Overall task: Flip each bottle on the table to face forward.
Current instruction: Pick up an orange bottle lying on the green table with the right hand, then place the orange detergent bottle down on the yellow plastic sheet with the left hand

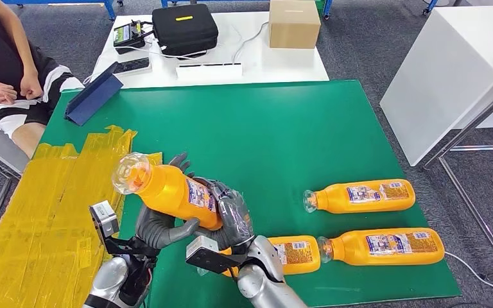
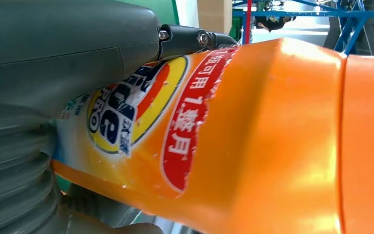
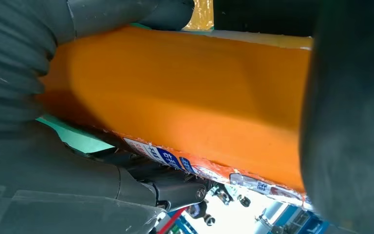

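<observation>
An orange detergent bottle (image 1: 167, 187) is held up above the green table (image 1: 263, 128), its clear cap end pointing toward the far left. My left hand (image 1: 162, 231) grips it from underneath, and my right hand (image 1: 234, 217) wraps the bottle's base end. In the left wrist view, the bottle (image 2: 253, 136) shows its round logo label beside my left hand (image 2: 53, 58). In the right wrist view, the bottle's plain orange side (image 3: 185, 97) lies against my right hand (image 3: 24, 53). Three more orange bottles lie on their sides: one (image 1: 366, 196) at right, one (image 1: 385, 247) nearer, one (image 1: 295, 253) behind my right arm.
A patch of yellow tape (image 1: 45, 205) covers the table's left part, with a blue folder (image 1: 93, 96) at the far left corner. A person (image 1: 6, 70) sits at far left. Behind stands a white table with a black case (image 1: 184, 29) and cardboard box (image 1: 294, 24). A white cabinet (image 1: 449, 70) stands right.
</observation>
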Controlling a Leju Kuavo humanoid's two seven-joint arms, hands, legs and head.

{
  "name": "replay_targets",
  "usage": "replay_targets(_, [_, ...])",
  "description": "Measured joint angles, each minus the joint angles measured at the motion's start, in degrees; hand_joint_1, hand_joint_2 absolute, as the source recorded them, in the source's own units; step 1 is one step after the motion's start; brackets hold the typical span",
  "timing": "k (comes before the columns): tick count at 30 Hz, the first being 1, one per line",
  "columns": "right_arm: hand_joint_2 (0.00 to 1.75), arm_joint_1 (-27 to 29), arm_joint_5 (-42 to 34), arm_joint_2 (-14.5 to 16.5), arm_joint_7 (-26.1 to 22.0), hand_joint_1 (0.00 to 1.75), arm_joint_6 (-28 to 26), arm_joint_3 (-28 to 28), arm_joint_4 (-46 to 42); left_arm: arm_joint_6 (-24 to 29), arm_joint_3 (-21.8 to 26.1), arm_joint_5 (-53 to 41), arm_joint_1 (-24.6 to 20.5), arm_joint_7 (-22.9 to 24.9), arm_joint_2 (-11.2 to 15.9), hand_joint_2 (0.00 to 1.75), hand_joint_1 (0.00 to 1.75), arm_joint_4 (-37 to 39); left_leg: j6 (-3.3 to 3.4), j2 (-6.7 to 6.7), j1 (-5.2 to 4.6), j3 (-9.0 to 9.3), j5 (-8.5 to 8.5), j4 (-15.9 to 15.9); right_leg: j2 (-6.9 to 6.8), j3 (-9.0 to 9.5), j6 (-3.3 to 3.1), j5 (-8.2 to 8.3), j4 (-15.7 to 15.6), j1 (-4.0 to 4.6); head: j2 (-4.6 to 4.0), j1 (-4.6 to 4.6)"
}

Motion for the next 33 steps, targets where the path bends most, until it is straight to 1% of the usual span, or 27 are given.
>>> replay_targets(4, [1.75, -0.80, 0.88, 0.02, 0.48, 1.75, -1.00, 1.82, 2.22, -0.91, 0.72, 1.99, 0.09, -0.13, 0.33, 1.75, 0.00, 0.78, 0.00, 0.04, 0.00, 0.00, 0.00, 0.00, 0.01, -0.02, 0.00, 0.00, 0.00, 0.00, 0.00, 0.02])
replay_targets(11, [1.75, -1.95, 0.21, 0.02, 0.33, 1.75, -1.49, 4.41, 5.56, -1.81, 1.87, 4.13, 0.44, -0.16, 0.86, 1.75, 0.00, 1.29, 0.00, 0.03, -0.01, 0.00, 0.00, 0.00, 0.01, -0.02, 0.00, 0.00, 0.00, -0.01, 0.00, 0.02])
replay_targets(12, [1.75, -2.05, 0.15, 0.02, 0.33, 1.75, -1.49, 4.59, 5.80, -1.86, 1.99, 4.23, 0.51, -0.16, 0.87, 1.75, 0.39, 1.29, 0.00, 0.03, -0.01, 0.00, 0.00, 0.00, 0.01, -0.02, 0.00, 0.00, 0.00, -0.01, 0.00, 0.02])
replay_targets(15, [1.75, -2.36, 0.08, 0.02, 0.33, 1.75, -1.49, 4.92, 6.38, -1.99, 2.25, 4.56, 0.66, -0.16, 0.89, 1.75, 1.70, 1.41, 0.00, 0.03, -0.01, 0.00, 0.00, 0.00, 0.01, -0.02, 0.00, 0.00, 0.00, -0.01, 0.00, 0.02])
replay_targets(16, [1.75, -2.45, 0.05, 0.03, 0.34, 1.75, -1.49, 4.98, 6.54, -2.01, 2.33, 4.71, 0.71, -0.16, 0.89, 1.75, 1.75, 1.47, 0.00, 0.03, -0.01, 0.00, 0.00, 0.00, 0.01, -0.02, 0.00, 0.00, 0.00, -0.01, 0.00, 0.02])
replay_targets(33, [1.75, -2.79, -1.13, -0.02, 0.35, 1.75, -1.49, 5.98, 7.74, -1.65, 2.81, 5.08, 1.41, -0.22, 0.86, 1.75, 1.75, 1.52, 0.00, 0.04, -0.01, 0.00, 0.00, 0.00, 0.01, -0.04, 0.00, 0.00, 0.00, -0.01, 0.00, 0.02])
